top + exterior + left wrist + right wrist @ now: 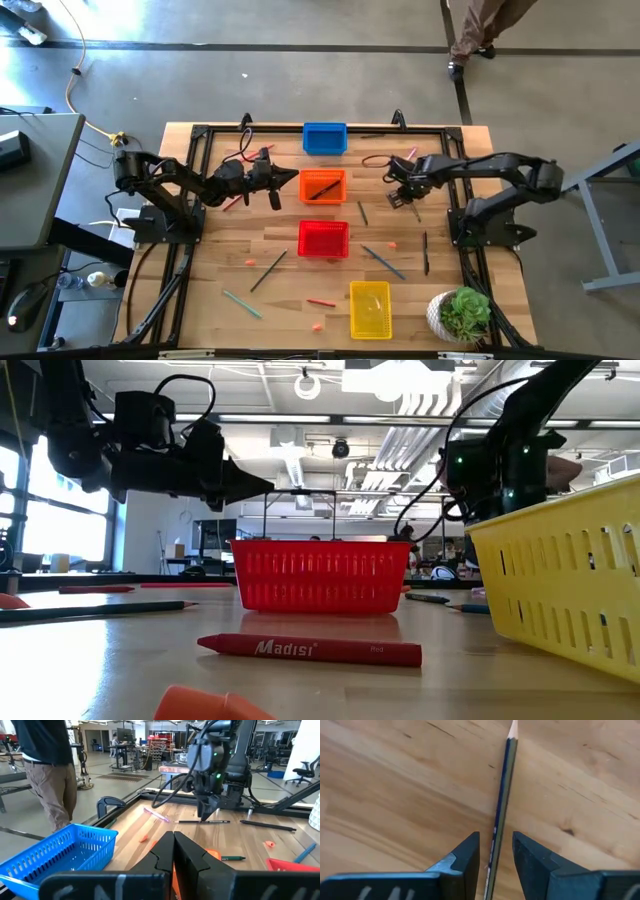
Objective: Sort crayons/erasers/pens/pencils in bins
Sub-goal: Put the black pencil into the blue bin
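— Four baskets run down the middle of the high view: blue basket (324, 139) at the top, orange basket (322, 186), red basket (323, 240), yellow basket (369, 308) lowest. Where's the work?

— Right of centre. The right gripper (495, 851) is open, fingers either side of a blue pencil (502, 800) lying on the table (210, 290), nothing held.

— How should it close?

— I'd keep the pencil centred and squeeze square across it, so it doesn't roll out.

— And the left gripper (173, 851)?

— Closed, seemingly empty, left of the orange basket.

— Anything unclear?

— The pencil's lower end is hidden between the fingers. An eraser (317, 326) shows only as an orange speck at lower centre.
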You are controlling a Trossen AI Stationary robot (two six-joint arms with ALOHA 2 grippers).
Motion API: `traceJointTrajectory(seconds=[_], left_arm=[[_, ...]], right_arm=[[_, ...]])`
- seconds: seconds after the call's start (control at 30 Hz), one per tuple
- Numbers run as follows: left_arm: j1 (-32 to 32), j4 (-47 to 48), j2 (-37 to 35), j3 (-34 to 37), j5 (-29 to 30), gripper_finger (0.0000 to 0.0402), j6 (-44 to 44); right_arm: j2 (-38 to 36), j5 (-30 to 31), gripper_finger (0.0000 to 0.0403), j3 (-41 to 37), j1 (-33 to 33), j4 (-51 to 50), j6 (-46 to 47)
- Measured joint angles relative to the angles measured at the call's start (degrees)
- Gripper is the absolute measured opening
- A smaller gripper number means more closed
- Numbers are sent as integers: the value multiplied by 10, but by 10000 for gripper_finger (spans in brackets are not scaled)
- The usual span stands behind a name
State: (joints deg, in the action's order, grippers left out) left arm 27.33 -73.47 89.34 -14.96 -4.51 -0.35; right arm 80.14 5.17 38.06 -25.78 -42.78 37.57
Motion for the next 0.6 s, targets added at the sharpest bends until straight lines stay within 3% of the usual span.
traceJointTrajectory(seconds=[0.6], left_arm=[[0,4,0,0,0,0,1]], right_arm=[[45,-43,106,2,-58,28,-23]])
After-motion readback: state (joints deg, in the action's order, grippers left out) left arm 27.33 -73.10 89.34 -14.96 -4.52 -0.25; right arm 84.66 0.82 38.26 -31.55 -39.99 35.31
